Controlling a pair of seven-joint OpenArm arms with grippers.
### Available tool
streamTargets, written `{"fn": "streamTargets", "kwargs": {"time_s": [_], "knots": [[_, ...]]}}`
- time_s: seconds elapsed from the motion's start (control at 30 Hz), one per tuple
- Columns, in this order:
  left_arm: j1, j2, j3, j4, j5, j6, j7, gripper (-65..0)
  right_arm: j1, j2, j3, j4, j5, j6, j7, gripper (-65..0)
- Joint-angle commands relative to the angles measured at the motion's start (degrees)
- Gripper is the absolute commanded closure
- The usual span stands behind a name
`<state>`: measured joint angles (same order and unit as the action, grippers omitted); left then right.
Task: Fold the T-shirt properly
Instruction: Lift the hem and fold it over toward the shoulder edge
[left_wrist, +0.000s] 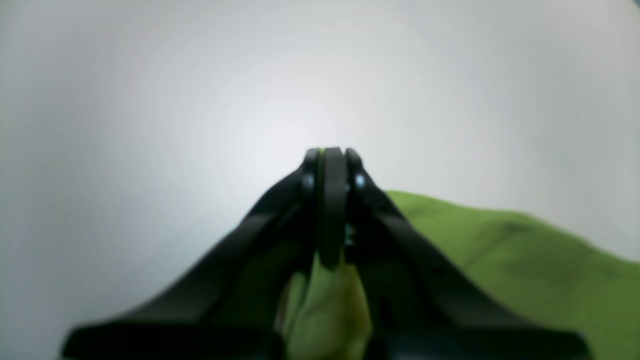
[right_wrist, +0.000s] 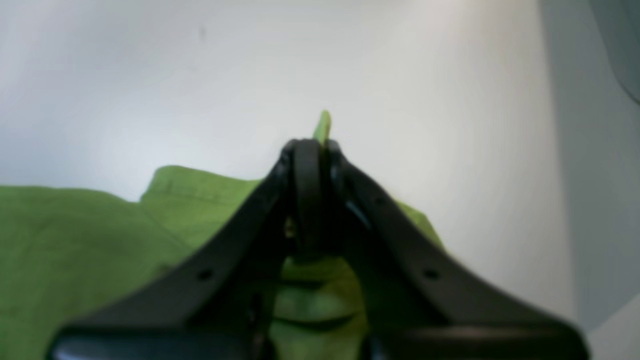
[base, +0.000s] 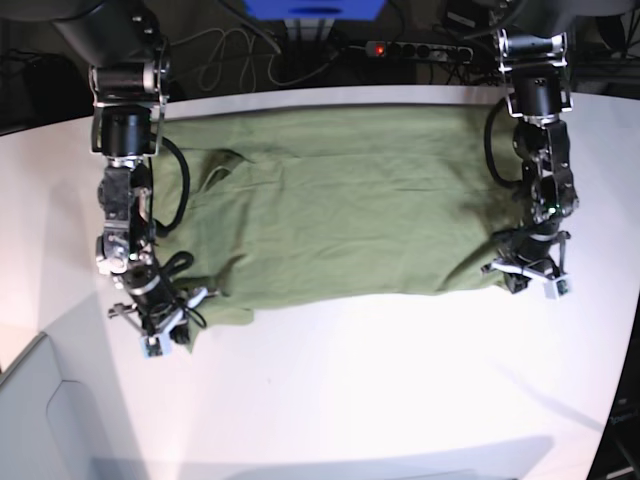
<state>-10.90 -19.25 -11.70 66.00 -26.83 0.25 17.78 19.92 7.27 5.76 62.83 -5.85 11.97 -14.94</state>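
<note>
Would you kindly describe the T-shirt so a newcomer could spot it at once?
Start at the white table; the T-shirt is the broad olive-green cloth spread across its far half. Its near corners are pinched by the right gripper and left gripper, and it is the only cloth there.

We see the olive-green short-sleeved cotton T-shirt (base: 350, 205) spread across the far half of the white table (base: 400, 400). The right gripper (base: 160, 318) sits at its near corner on the base view's left, the left gripper (base: 528, 272) at the opposite near corner.
</note>
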Motion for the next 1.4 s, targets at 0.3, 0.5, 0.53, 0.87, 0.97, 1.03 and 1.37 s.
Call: {"fn": "streamTargets", "kwargs": {"time_s": [0.3, 0.5, 0.53, 0.87, 0.97, 1.03, 1.37], "knots": [[5.3, -0.8, -1.8, 11.0, -0.5, -0.2, -1.7, 0.0, -2.9, 0.4, 0.4, 6.8, 0.4, 0.2, 1.6, -0.1], [6.6, -0.5, -4.1, 11.0, -0.5, -0.2, -1.8, 0.0, -5.4, 0.4, 1.4, 9.0, 0.4, 0.3, 1.7, -0.1], [6.9, 0.0, -5.1, 11.1, -0.5, -0.3, -1.8, 0.0, -5.5, 0.3, 2.3, 9.0, 0.4, 0.3, 1.7, -0.1], [7.2, 0.5, -7.0, 11.1, -0.5, -0.3, -1.8, 0.0, -7.8, 0.1, 6.9, 9.0, 0.5, 0.4, 1.7, -0.1], [7.2, 1.5, -7.3, 11.1, -0.5, -0.3, -1.8, 0.0, -7.9, 0.2, 6.9, 9.0, 0.5, 0.4, 1.7, -0.1], [7.6, 1.7, -7.3, 11.1, -0.5, -0.3, -1.7, 0.0, -8.4, 0.2, 6.9, 9.0, 0.5, 0.4, 1.7, -0.1], [12.3, 2.1, -7.3, 17.0, -0.5, -0.3, -1.6, 0.0, -10.9, 0.1, 6.9, 13.1, 0.5, 0.4, 1.8, -0.1]]}}
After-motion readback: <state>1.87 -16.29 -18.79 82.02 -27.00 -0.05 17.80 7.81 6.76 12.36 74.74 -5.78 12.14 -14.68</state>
